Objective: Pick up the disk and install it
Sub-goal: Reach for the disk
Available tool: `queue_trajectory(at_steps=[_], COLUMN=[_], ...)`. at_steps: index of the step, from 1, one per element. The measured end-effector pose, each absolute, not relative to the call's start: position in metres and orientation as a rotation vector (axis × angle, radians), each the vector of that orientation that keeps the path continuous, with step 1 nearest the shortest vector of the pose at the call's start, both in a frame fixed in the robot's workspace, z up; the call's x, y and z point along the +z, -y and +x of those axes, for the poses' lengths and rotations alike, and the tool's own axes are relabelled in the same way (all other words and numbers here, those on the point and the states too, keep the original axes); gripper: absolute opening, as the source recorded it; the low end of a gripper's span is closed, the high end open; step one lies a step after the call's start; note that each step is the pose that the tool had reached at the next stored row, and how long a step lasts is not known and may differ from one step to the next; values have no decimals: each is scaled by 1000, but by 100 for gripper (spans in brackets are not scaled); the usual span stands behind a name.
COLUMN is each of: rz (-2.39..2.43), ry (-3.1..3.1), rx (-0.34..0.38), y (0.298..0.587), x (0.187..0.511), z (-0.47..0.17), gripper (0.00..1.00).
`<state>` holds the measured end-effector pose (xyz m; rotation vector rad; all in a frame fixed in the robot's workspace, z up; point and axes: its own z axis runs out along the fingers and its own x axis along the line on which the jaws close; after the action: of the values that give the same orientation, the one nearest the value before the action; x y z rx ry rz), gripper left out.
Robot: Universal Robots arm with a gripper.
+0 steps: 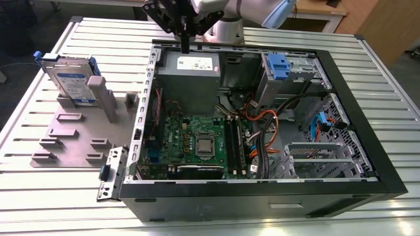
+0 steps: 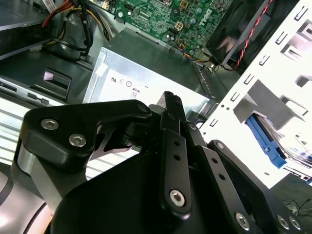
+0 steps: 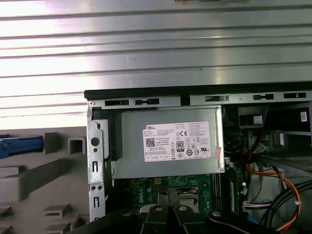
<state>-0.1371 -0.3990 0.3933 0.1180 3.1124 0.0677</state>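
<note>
The gripper point(image 1: 186, 48) hangs over the case's point(image 1: 229, 204) power supply point(image 1: 190, 81), fingers pinched together, empty. The disk point(image 1: 69, 78) stands on edge outside the case, well off toward the exterior view's left.

Slatted metal table point(image 1: 377, 64), open computer case point(image 1: 262, 202), grey fixture plate point(image 1: 69, 142)

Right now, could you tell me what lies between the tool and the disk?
In the exterior view, the computer case's side wall and bare slatted table separate the tool from the disk.
</note>
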Motion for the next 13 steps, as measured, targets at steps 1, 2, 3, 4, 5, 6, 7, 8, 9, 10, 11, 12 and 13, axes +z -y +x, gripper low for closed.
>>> queue_trajectory(at_steps=[1, 2, 3, 4, 5, 6, 7, 8, 9, 10, 11, 12, 13], rz=[118, 118, 118, 118, 118, 118, 118, 118, 118, 118, 118, 118, 118], ry=[-3112, -3112, -3113, -3112, -3113, -3113, -3112, -3113, -3112, -3112, -3112, -3112, -3112], rx=[68, 68, 68, 68, 68, 68, 68, 68, 68, 68, 68, 68, 68], y=[399, 399, 399, 399, 399, 399, 399, 399, 399, 399, 399, 399, 399], x=[393, 393, 393, 393, 393, 393, 393, 393, 393, 393, 393, 393, 393], z=[-138, -139, -140, -141, -142, -143, -144, -145, -147, -148, -150, -151, -152], gripper=[11, 11, 11, 11, 11, 11, 11, 11, 11, 11, 11, 11, 11])
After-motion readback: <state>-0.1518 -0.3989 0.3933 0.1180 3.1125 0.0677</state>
